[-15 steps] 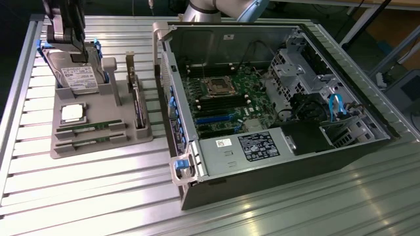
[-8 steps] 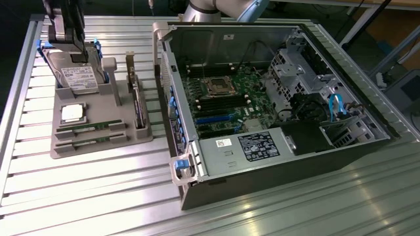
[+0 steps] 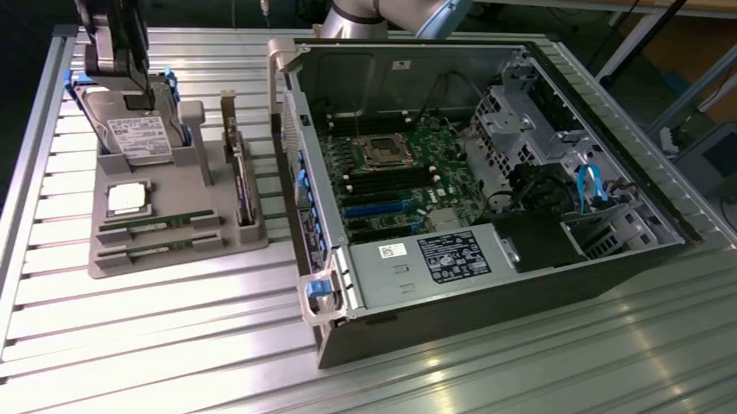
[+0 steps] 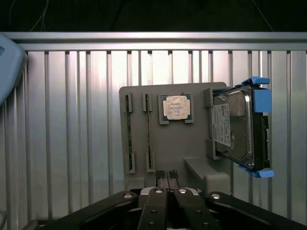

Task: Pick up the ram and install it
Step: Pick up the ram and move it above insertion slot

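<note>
From here I see, at the exterior view's nine o'clock, the grey holder [image 3: 230, 241]; the ram [image 4: 129, 132] and its twin [image 4: 147, 132] lie slotted at its six o'clock end. My gripper [image 4: 166, 176] hangs above, fingers pinched together, empty. The open computer case [image 3: 461, 315] stands at three o'clock.

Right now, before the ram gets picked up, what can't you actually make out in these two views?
The ram sticks: chips hidden, both views, seated edge-on in the tray.
The hard drive: label print too small, wrist view.
The memory slots: latches too dark and small, exterior view.
The gripper: body cut off by the frame edge, wrist view.
</note>
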Robot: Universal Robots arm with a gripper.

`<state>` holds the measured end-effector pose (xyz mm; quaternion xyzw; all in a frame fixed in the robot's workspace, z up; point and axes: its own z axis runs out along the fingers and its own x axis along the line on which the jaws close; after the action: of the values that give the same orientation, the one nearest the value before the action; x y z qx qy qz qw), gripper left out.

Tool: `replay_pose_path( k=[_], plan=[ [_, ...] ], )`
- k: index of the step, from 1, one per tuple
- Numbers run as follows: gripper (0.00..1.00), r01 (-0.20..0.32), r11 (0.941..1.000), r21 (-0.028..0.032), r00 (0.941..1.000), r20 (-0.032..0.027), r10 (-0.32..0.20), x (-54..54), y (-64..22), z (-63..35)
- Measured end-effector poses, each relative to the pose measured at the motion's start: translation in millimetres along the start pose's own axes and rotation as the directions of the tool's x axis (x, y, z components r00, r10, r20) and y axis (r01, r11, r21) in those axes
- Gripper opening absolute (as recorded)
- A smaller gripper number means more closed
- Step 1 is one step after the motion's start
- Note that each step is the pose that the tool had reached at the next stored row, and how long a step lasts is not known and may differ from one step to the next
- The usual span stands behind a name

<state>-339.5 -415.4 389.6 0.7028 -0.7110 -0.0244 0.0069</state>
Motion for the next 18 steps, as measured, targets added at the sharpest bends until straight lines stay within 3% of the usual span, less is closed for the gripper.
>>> replay_pose_path(
  k=[5,6,8,9,13,18],
  plan=[
    [0.11,0.000,1.0000,0.0000,1.0000,0.0000,0.000,1.2,0.0,0.0],
    [0.16,0.000,1.0000,0.0000,1.0000,0.0000,0.000,1.3,0.0,0.0],
    [0.16,0.000,1.0000,0.0000,1.0000,0.0000,0.000,1.4,0.0,0.0],
    [0.24,0.000,1.0000,0.0000,1.0000,0.0000,0.000,1.5,0.0,0.0],
    [0.24,0.000,1.0000,0.0001,1.0000,0.0001,0.000,1.5,0.0,0.5],
    [0.24,0.000,1.0000,0.0007,1.0000,0.0003,0.000,1.7,-0.4,9.0]
  ],
)
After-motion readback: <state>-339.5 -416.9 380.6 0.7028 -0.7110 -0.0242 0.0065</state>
